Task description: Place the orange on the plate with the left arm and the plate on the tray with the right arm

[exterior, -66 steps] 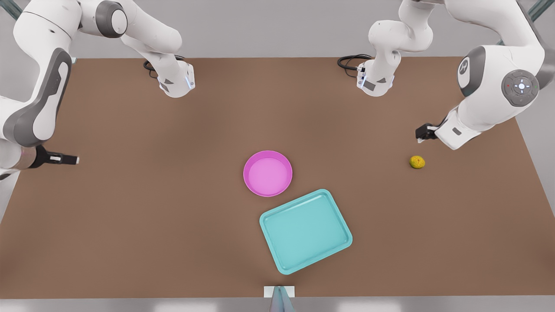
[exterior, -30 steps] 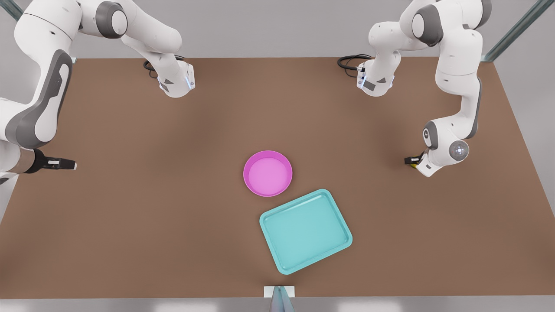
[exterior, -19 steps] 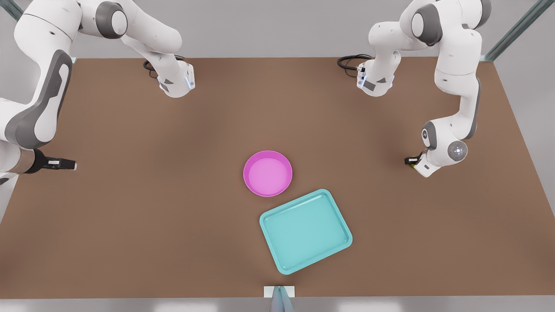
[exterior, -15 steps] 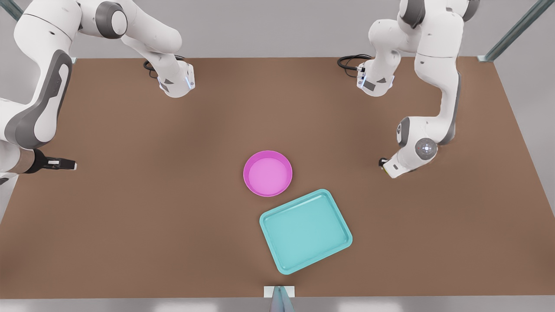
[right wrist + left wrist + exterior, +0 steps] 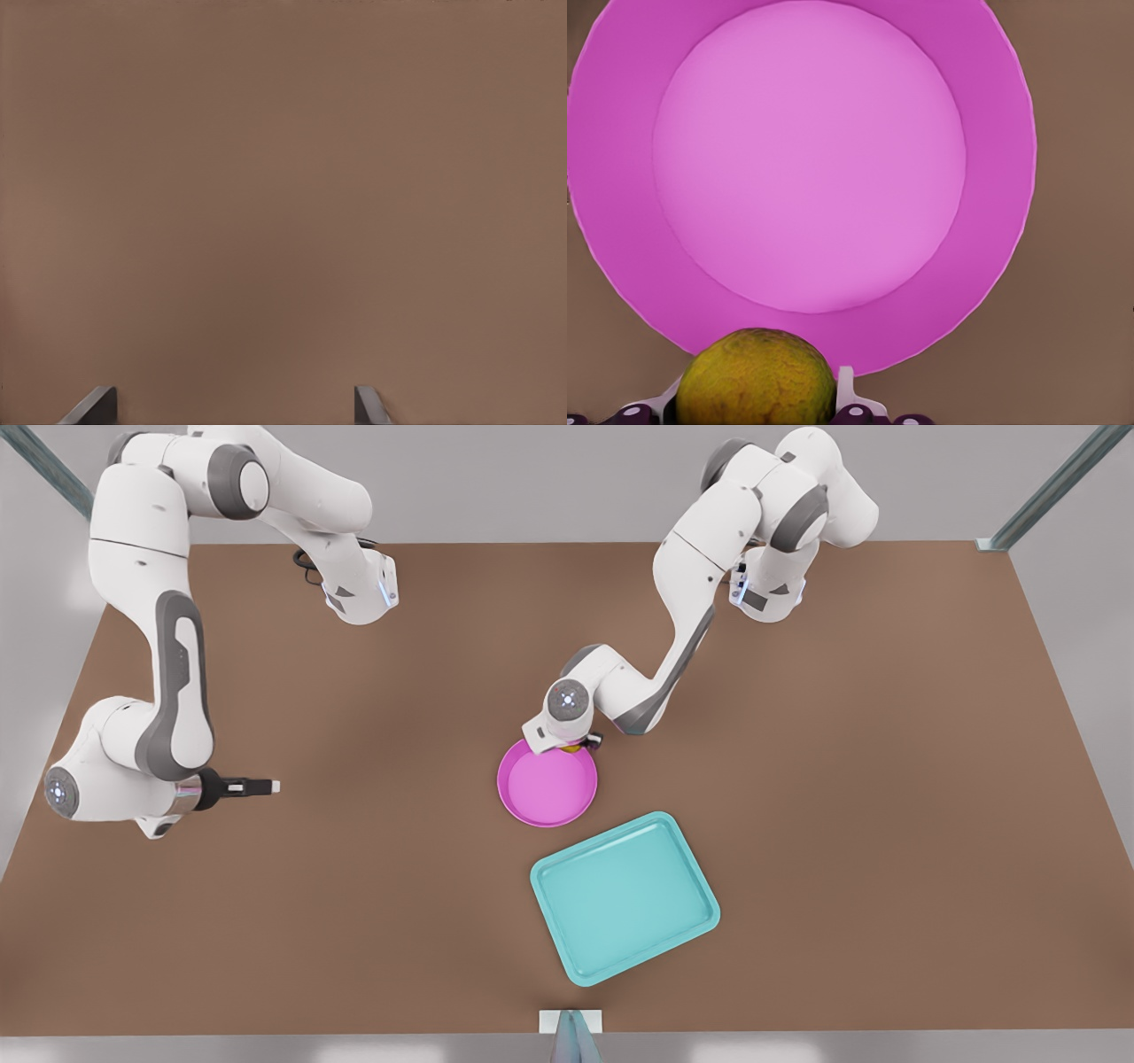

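Orange (image 5: 755, 378): clamped in left gripper (image 5: 757, 398), above plate's far rim, not yet over its centre
Plate (image 5: 547, 786): on table, just short of tray (image 5: 625, 897)
Right gripper (image 5: 252, 786): fingers spread wide, empty, well apart at front view's left
Hidden: orange mostly behind wrist in front view

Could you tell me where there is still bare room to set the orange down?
The plate's whole pink floor is bare, and so is the tray. The left claw holds the orange at the plate's rim.
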{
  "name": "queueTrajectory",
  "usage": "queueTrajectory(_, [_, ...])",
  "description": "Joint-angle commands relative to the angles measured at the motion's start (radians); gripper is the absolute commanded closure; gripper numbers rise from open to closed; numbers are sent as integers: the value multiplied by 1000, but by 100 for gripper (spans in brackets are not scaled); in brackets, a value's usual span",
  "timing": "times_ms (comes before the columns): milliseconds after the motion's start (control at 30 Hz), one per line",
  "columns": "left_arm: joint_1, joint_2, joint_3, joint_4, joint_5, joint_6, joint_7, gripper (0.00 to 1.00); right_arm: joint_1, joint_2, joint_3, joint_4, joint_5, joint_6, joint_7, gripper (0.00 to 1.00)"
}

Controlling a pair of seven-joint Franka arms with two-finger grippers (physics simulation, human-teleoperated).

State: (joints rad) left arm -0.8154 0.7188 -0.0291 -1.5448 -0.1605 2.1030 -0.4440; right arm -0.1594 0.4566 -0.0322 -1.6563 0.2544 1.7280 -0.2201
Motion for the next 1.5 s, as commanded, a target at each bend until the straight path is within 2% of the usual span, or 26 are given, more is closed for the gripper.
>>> queueTrajectory(0, [-1, 2, 0, 20, -17, -9, -516, 26, 0, 7, 0, -5, 71, 123, 13, 0])
queueTrajectory(167, [4, 108, 0, 213, -14, -24, -555, 26, -15, 11, 0, -8, 75, 123, 13, 0])
queueTrajectory(233, [13, 123, 0, 226, -14, -20, -552, 25, -17, 11, 0, -8, 75, 123, 12, 0])
queueTrajectory(267, [13, 123, 0, 224, -14, -21, -550, 0, -15, 11, 0, -10, 75, 122, 13, 0])
queueTrajectory(333, [15, 111, 0, 212, -13, -29, -539, 0, -14, 13, 0, -10, 75, 123, 13, 0])
queueTrajectory(400, [15, 50, 15, 192, -10, -183, -521, 0, -14, 13, 0, -10, 75, 123, 13, 0])
queueTrajectory(433, [21, -85, 108, 193, -19, -479, -389, 0, -14, 14, 0, -10, 75, 122, 13, 0])
queueTrajectory(467, [30, -261, 322, 199, -27, -759, -121, 0, -8, 23, 2, -11, 81, 120, 13, 0])
queueTrajectory(500, [28, -331, 518, 204, -11, -870, 190, 0, 1, 33, 3, -34, 163, 128, 13, 0])
queueTrajectory(533, [27, -355, 673, 212, -10, -900, 404, 0, 12, 33, 15, -80, 215, 183, 15, 0])
queueTrajectory(600, [33, -340, 804, 284, -11, -939, 594, 0, 15, 30, 38, -134, 287, 234, 15, 0])
queueTrajectory(633, [71, -351, 781, 282, -17, -931, 558, 0, 15, 30, 81, -177, 315, 317, 15, 0])
queueTrajectory(667, [367, -412, 436, 285, 24, -928, 547, 0, 15, 27, 127, -217, 316, 403, 15, 0])
queueTrajectory(700, [686, -484, 40, 261, 203, -859, 541, 0, 23, 16, 170, -255, 316, 473, 15, 0])
queueTrajectory(733, [693, -587, 38, 102, 226, -707, 538, 0, 87, 5, 173, -295, 319, 557, 27, 0])
queueTrajectory(800, [703, -552, 49, 132, 225, -831, 534, 0, 192, 16, 172, -318, 319, 669, 116, 0])
queueTrajectory(933, [700, -544, 58, 160, 220, -868, 536, 0, 353, 39, 170, -324, 319, 817, 254, 0])
queueTrajectory(1033, [703, -550, 60, 160, 225, -893, 545, 0, 445, 45, 172, -321, 321, 852, 326, 0])
queueTrajectory(1267, [703, -547, 60, 158, 222, -907, 544, 0, 554, 152, 173, -237, 341, 913, 404, 0])
queueTrajectory(1467, [703, -548, 64, 158, 213, -920, 544, 0, 589, 188, 173, -223, 348, 950, 413, 0])
